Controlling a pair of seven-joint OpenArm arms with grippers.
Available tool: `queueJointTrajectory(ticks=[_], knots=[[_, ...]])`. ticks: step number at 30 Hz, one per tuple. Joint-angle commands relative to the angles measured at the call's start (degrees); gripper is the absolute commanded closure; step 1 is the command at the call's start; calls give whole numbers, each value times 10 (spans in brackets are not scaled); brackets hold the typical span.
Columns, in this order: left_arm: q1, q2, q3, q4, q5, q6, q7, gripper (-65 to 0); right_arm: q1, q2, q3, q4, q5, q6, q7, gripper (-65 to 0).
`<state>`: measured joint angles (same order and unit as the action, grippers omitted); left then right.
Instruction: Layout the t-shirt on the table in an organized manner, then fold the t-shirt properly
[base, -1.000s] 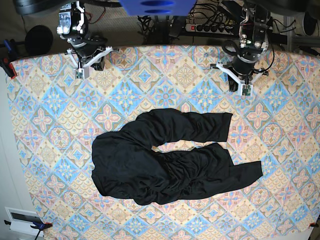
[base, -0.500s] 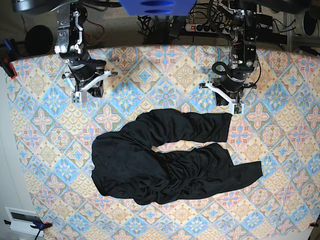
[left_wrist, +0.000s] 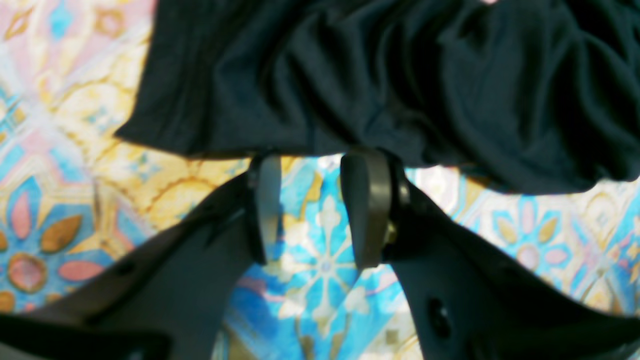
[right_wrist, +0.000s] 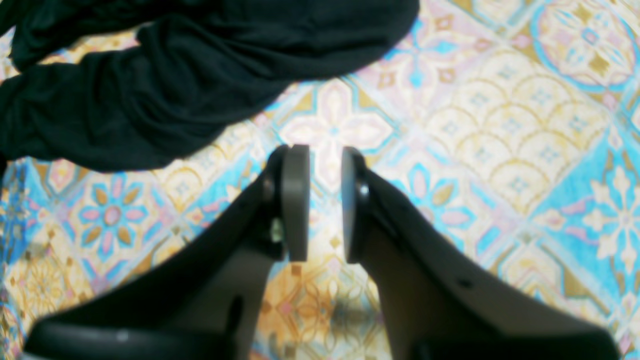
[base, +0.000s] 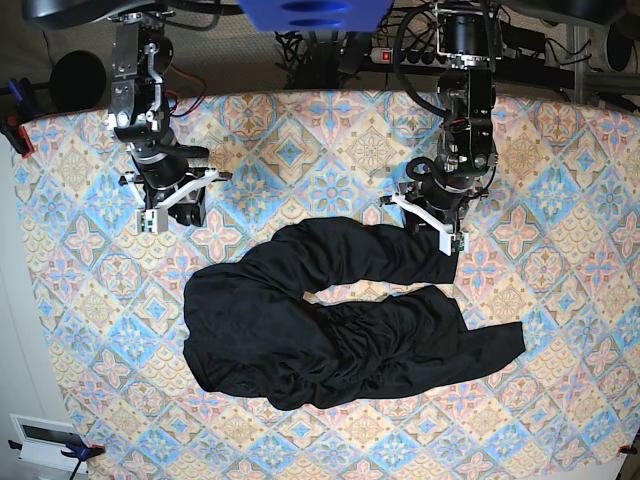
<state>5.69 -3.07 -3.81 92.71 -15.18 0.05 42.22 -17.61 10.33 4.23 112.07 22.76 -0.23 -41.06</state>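
Observation:
The black t-shirt (base: 330, 320) lies crumpled in a curved heap in the middle of the patterned table (base: 80, 300). My left gripper (base: 428, 225) is open, low over the shirt's upper right end. In the left wrist view the open left gripper (left_wrist: 317, 200) has its fingertips right at the shirt's (left_wrist: 400, 75) near edge, with bare table (left_wrist: 60, 150) between the fingers. My right gripper (base: 175, 205) is above the shirt's left part, apart from it. In the right wrist view the right gripper (right_wrist: 322, 200) is narrowly open and empty over the table (right_wrist: 500, 125), with the shirt (right_wrist: 150, 75) at the upper left.
A power strip (base: 415, 55) and cables lie behind the table's far edge. A red clamp (base: 20, 135) grips the left edge. A white device (base: 45, 440) sits off the lower left corner. A blue part (base: 315, 12) hangs at top centre.
Both arms have come forward from the table's far edge toward the shirt. The left gripper has reached the shirt's upper right end. The shirt has not moved.

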Motion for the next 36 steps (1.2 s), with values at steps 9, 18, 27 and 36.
queueJointTrajectory(ticks=[9,18,27,36], knots=[[-34,0,-80,-98,-176,-1,-7,-232,4,4,2,10,3,3,14,-109],[-54,5,-79,-128,-220,-1,-10,-228,3,4,2,10,4,4,14,-206],[-69,7,-77,-183,-220,-2,-2,-26,3,4,2,9,4,4,14,-219],[3,-64,-80,-54,-221,-2,54,0,4,6,2,-20,4,5,14,-221]])
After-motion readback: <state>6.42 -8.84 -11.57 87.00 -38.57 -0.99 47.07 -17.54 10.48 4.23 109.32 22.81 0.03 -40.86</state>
